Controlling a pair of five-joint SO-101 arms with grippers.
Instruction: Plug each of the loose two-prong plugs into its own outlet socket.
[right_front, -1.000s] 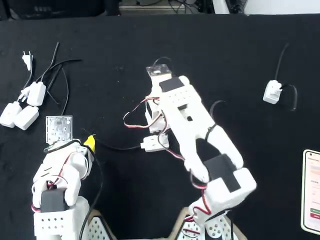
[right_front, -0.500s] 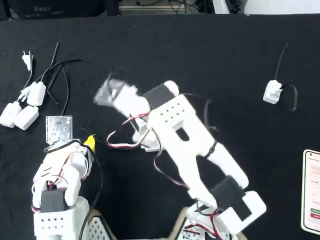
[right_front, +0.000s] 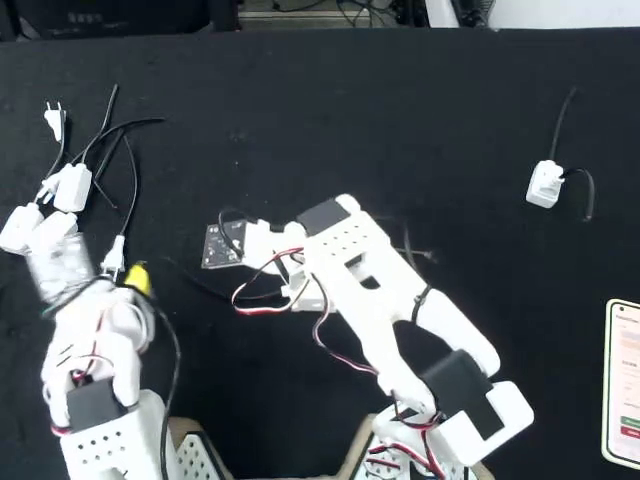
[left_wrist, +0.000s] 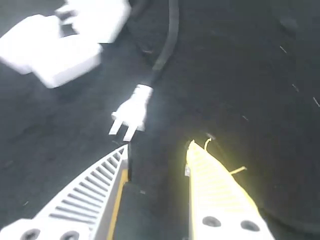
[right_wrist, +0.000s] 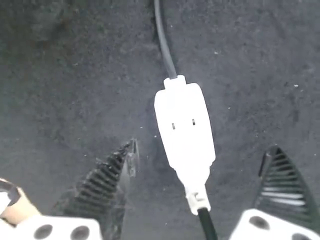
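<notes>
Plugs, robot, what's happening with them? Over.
Left gripper, jaws open, two-prong plug just ahead. Right gripper, jaws open astride outlet socket. Nothing blocking either.

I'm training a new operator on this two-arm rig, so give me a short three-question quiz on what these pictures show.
1. True or false: the left end effector is shut on the plug.
2. What lies on the table between the open fingers of the right end effector?
A) a white socket with two slots
B) a screwdriver
C) a roll of tape
3. How many prongs show on the plug in the left wrist view?

Key:
1. False. The plug lies loose just ahead of the open end effector.
2. A
3. Two
</notes>
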